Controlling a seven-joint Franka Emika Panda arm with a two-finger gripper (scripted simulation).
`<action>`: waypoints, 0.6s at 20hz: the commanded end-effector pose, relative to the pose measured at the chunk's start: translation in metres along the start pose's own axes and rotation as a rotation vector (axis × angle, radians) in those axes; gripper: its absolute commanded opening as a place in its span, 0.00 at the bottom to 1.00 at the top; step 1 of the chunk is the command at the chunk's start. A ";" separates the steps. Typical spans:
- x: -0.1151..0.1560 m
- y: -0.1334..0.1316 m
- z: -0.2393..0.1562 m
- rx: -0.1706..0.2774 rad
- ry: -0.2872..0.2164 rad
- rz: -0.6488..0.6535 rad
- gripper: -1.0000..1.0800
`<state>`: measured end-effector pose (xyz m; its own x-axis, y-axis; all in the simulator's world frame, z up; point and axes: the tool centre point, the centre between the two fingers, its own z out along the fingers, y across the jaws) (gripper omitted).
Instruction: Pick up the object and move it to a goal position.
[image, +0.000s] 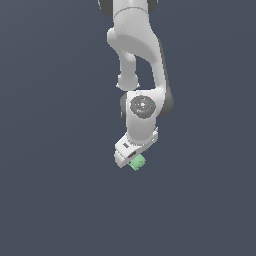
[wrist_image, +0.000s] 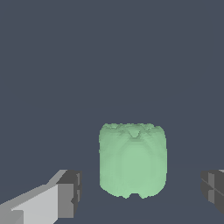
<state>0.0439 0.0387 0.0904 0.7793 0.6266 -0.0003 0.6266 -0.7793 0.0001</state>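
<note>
Matte green bumpy object (wrist_image: 132, 161) between spread gripper (wrist_image: 142, 192) fingers, seemingly untouched.

No readable text, label, brand, number or sign is shown in either view — nothing is printed on the white arm (image: 142, 75), on the light-green object (wrist_image: 132, 159), or on the plain dark grey background.

So we count one arm (image: 142, 75), mostly white, with one gripper (wrist_image: 140, 194) on the end of it. That gripper has two fingers (wrist_image: 65, 194). And there's just one light-green object (wrist_image: 132, 159). We don't spot any other items.
</note>
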 end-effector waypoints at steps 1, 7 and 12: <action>0.000 0.000 0.003 0.000 0.000 0.000 0.96; 0.000 -0.001 0.032 0.000 0.000 -0.004 0.96; 0.000 -0.001 0.049 0.000 0.000 -0.005 0.96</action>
<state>0.0424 0.0390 0.0450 0.7763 0.6303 -0.0014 0.6303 -0.7763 -0.0011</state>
